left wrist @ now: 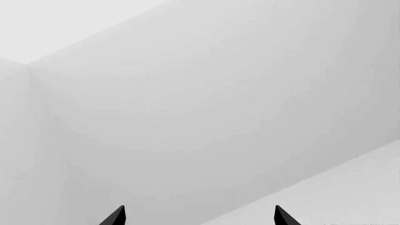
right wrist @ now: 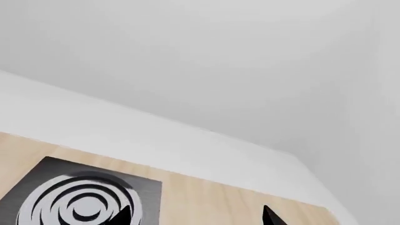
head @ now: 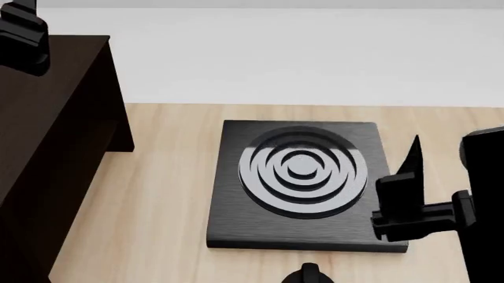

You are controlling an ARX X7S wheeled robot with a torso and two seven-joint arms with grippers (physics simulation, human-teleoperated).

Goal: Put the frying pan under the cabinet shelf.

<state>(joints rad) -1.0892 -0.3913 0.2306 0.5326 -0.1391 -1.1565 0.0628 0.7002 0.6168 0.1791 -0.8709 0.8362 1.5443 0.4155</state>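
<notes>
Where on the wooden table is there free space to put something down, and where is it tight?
Bare wood lies between the dark cabinet and the burner plate, and in a strip behind the burner plate up to the white wall. It is tighter at the plate's near right corner, where the right gripper hangs above it. The frying pan is not in view.

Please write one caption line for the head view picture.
Square burner plate on wooden table, dark cabinet beside it, right tool above plate edge.
</notes>
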